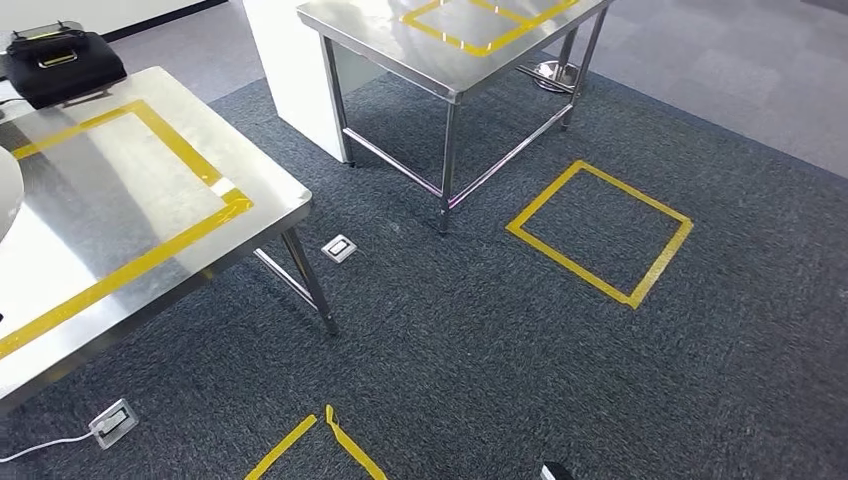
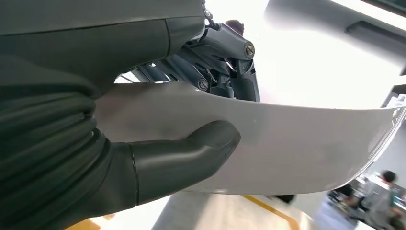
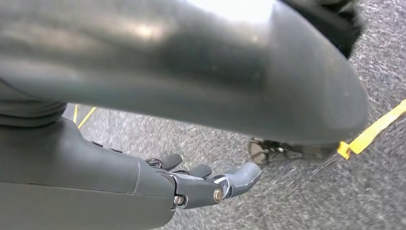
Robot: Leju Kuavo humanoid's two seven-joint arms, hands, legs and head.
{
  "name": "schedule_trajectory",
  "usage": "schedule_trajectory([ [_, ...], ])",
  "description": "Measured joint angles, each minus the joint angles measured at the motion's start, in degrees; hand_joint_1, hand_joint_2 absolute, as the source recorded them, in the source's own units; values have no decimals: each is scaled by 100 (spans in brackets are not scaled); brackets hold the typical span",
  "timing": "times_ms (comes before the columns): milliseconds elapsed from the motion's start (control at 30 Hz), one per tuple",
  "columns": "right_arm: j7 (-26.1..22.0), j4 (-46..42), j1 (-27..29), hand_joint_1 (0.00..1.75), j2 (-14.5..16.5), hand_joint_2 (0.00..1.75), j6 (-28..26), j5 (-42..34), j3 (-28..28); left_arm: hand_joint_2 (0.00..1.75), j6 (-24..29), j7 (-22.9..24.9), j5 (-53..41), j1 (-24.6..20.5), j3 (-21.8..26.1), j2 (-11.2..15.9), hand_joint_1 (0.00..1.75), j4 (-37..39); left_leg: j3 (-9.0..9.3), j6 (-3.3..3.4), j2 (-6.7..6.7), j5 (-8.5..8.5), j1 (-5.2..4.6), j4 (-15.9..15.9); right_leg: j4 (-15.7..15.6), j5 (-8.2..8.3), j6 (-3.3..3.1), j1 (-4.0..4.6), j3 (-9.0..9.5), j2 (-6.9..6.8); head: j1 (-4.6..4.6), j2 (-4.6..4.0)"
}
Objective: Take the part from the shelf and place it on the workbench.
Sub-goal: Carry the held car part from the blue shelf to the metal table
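Note:
My left hand (image 2: 158, 143) grips a light grey, curved panel part (image 2: 297, 143), thumb pressed on its face and fingers (image 2: 225, 62) behind it. A rounded edge of the same part (image 1: 6, 195) pokes in at the left of the head view, over the steel workbench (image 1: 150, 210) marked with a yellow tape rectangle. My right hand (image 3: 210, 184) hangs above the dark carpet with its fingers stretched out and holds nothing.
A black case (image 1: 60, 62) lies on the workbench's far corner. A second steel table (image 1: 400, 40) stands ahead beside a white cabinet (image 1: 290, 70). Yellow tape squares (image 1: 600, 230) and floor sockets (image 1: 340, 248) mark the carpet. A person (image 2: 388, 191) stands far off.

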Motion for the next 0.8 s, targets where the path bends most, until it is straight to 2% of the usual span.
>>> schedule_trajectory([
  [67,1,0,-5,0,-2,0,-4,5,0,175,179,45,-201,-148,-1,9,175,234,-23,-56,-131,15,-4,6,-652,234,-39,-5,292,209,1,0],
  [100,3,0,-10,0,-2,0,-7,9,0,175,268,72,-304,-228,-1,17,175,364,-39,-98,-192,28,1,-3,-789,249,-51,2,350,261,3,0],
  [133,4,0,-15,0,-3,0,-8,12,0,175,345,100,-405,-302,-2,32,175,500,-52,-147,-251,47,8,-21,-816,238,-62,12,361,250,5,0],
  [167,5,0,-21,0,-2,0,-9,14,-1,175,410,124,-501,-366,-2,55,175,631,-59,-194,-310,69,23,-47,-837,255,-87,11,371,182,9,1],
  [200,6,0,-28,0,4,0,-9,16,-1,175,480,148,-601,-425,-3,86,175,773,-73,-229,-290,73,31,-50,-869,277,-121,8,390,124,8,1],
  [267,6,0,-25,0,14,0,-13,16,-5,175,589,186,-766,-602,-10,135,175,1077,-206,-271,-30,-68,19,187,-934,323,-193,-14,428,-4,-26,1],
  [300,7,0,-20,0,18,0,-14,17,-8,175,620,209,-838,-716,-17,142,175,1247,-353,-282,158,-224,16,489,-948,329,-218,-8,435,-74,-43,1],
  [333,7,0,-14,0,17,0,-15,19,-12,175,633,229,-905,-841,-27,143,175,1428,-535,-299,288,-401,12,869,-949,326,-237,-1,436,-145,-59,1],
  [367,9,0,-12,0,17,0,-14,24,-17,175,643,248,-982,-954,-38,139,175,1632,-703,-316,353,-534,16,1228,-946,319,-246,5,435,-218,-62,0],
  [400,9,0,-12,0,18,0,-11,33,-22,175,659,269,-1069,-1061,-50,137,175,1833,-806,-329,383,-584,23,1454,-942,311,-251,8,436,-287,-63,0],
  [433,10,0,-14,0,20,0,-8,42,-28,175,676,289,-1154,-1171,-64,139,175,2043,-803,-339,403,-528,29,1466,-935,302,-249,7,437,-353,-63,0],
  [467,11,0,-15,0,22,0,-4,49,-32,175,689,306,-1226,-1289,-81,151,175,2247,-685,-345,439,-379,35,1249,-923,289,-239,6,439,-416,-64,0],
  [500,10,0,-17,0,25,0,-1,52,-34,175,693,326,-1277,-1424,-97,168,175,2425,-482,-347,518,-195,39,868,-902,269,-222,6,441,-481,-63,0],
  [567,6,0,-20,0,25,0,2,52,-38,175,683,365,-1352,-1730,-136,193,175,2785,-130,-297,704,15,8,214,-852,218,-165,36,436,-593,-62,0],
  [600,4,0,-23,0,23,0,3,53,-40,175,677,394,-1383,-1867,-153,203,175,2952,-57,-254,744,37,-10,63,-836,201,-136,54,438,-643,-54,0],
  [667,3,0,-32,0,22,0,3,57,-43,175,671,451,-1444,-2070,-185,226,175,3272,-71,-163,656,32,-20,43,-832,185,-86,74,453,-736,-33,0],
  [700,4,0,-39,0,22,0,3,60,-44,175,671,479,-1465,-2148,-193,245,175,3411,-80,-133,605,39,-11,42,-819,167,-54,68,462,-726,-29,0],
  [767,8,0,-45,0,23,0,3,66,-45,175,676,531,-1488,-2315,-208,263,175,3643,-93,-69,506,56,20,34,-597,8,19,36,371,-491,-21,1],
  [800,10,0,-43,0,25,0,2,70,-46,175,685,548,-1489,-2391,-220,257,175,3740,-100,-44,458,64,30,31,-324,-144,49,19,241,-324,-13,1],
])
